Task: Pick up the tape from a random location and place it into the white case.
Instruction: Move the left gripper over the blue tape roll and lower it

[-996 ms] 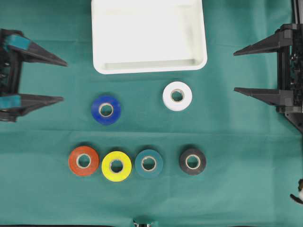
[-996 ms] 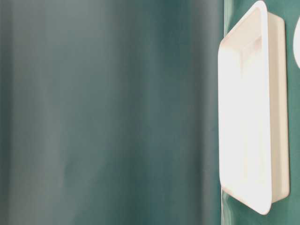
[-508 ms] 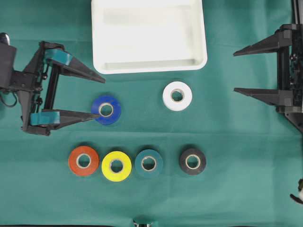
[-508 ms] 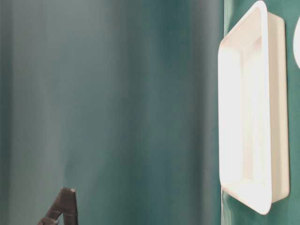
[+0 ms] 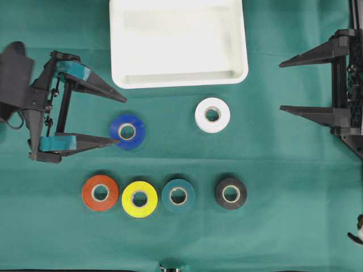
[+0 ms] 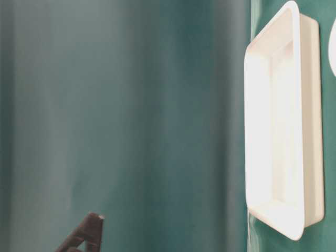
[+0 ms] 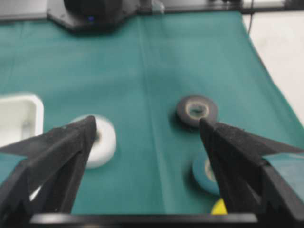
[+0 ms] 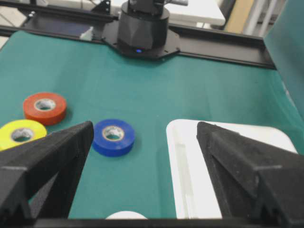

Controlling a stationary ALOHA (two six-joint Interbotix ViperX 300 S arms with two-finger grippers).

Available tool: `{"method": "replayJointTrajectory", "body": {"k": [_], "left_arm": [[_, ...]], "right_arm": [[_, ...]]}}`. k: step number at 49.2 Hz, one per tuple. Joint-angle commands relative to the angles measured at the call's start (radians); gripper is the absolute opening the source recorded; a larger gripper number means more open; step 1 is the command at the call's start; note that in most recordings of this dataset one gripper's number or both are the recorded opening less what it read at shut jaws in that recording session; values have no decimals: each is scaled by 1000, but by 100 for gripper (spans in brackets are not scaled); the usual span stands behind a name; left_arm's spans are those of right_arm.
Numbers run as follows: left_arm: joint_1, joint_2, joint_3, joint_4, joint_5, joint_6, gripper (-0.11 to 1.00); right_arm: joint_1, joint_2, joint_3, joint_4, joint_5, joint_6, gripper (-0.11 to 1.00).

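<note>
Left end effector (image 5: 119,119) spread wide, nothing between its two long black tapering fingers; teal bands wrap the finger bases. In the overhead view the lower fingertip overlaps the left edge of the blue tape roll (image 5: 127,131); contact cannot be judged. The upper fingertip sits just below the lower left corner of the white case (image 5: 178,78). Right end effector (image 5: 280,85) also spread wide, empty, at the right margin, well apart from every roll. Tape lies flat on the counter (image 5: 272,170) in two loose rows: blue roll and white tape roll (image 5: 212,115) nearer the case; below them the orange roll (image 5: 100,192), yellow roll (image 5: 139,199), teal roll (image 5: 178,195) and black roll (image 5: 231,193). Orange and yellow nearly touch; black stands a little apart. None is in the case. All are squat rings with pale cardboard cores and smooth, slightly glossy sides. The white case sits at the top centre, a shallow rectangular tray of smooth plastic with rounded corners and raised rim, its interior bare. The counter is covered in green cloth, matte, with a faint horizontal crease running below the blue roll. In the right wrist view, a black arm base (image 8: 141,26) is bolted at the far edge, with a black frame rail and pale furniture behind it. The table-level view gives mostly blurred green, the case on edge at right, and a dark fingertip (image 6: 90,231) at the bottom.
</note>
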Motion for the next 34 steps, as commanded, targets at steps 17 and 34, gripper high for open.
{"method": "replayJointTrajectory", "body": {"k": [17,34], "left_arm": [[-3,110,-273,-2,538,-31,99],[-3,288,-503,9,946,-58,99]], "right_arm": [[-2,6,-40,2,20,0,91],[-2,8,-40,2,40,0,91]]}}
